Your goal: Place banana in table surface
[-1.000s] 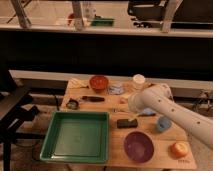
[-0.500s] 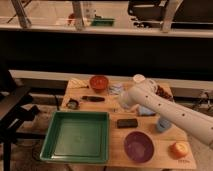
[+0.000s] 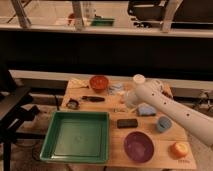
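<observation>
Lying well left of pincer (image 3: pixel 129 101): banana (image 3: pixel 77 83)

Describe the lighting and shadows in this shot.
Camera view: dim, warm light; the strip along the top is brightest, and the wall below it is nearly black. Camera view: the white arm catches the most light and covers much of the gripper, which sits over the middle of the table surface, toward the back; no hard shadows on the wood.

we can read no words, numbers or brands anywhere: not on the table surface (image 3: pixel 116 146), the green tray (image 3: pixel 75 116), nor the gripper (image 3: pixel 127 101), which sits low over the table's middle.
</observation>
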Tool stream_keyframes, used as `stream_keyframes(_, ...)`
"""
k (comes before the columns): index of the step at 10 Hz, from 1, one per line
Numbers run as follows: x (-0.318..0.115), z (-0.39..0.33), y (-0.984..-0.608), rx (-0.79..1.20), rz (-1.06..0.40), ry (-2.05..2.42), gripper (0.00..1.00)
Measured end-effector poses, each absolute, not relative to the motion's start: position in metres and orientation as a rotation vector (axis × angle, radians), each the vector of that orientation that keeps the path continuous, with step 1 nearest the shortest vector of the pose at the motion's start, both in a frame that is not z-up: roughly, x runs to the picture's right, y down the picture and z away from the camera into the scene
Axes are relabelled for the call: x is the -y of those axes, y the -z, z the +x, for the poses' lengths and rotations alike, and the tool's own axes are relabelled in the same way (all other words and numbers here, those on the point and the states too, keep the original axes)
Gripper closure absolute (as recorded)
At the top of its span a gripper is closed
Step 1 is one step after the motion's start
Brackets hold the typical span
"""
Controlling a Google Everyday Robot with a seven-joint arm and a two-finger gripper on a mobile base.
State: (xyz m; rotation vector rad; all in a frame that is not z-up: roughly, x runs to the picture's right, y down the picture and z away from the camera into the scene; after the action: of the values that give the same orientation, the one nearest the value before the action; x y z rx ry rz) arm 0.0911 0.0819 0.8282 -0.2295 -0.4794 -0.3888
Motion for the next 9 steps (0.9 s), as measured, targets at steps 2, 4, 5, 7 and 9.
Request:
stream_keyframes(2,-0.076,0.066,-0.831,0.512,-0.205,0.391,0.2)
stream_keyframes(4,-0.066,0.025,-0.837,0.561,-0.175,0.408,0.2)
stream_keyframes(5,-0.06,0.01,-0.841,0.58,-0.159,0.422,0.2)
stream_keyframes(7,-0.042,-0.023,-0.856,0.63,-0.114,0.473,0.2)
stream_keyframes(9,-0.028,-0.03,-0.868,0.655,-0.079,0.504,0.2)
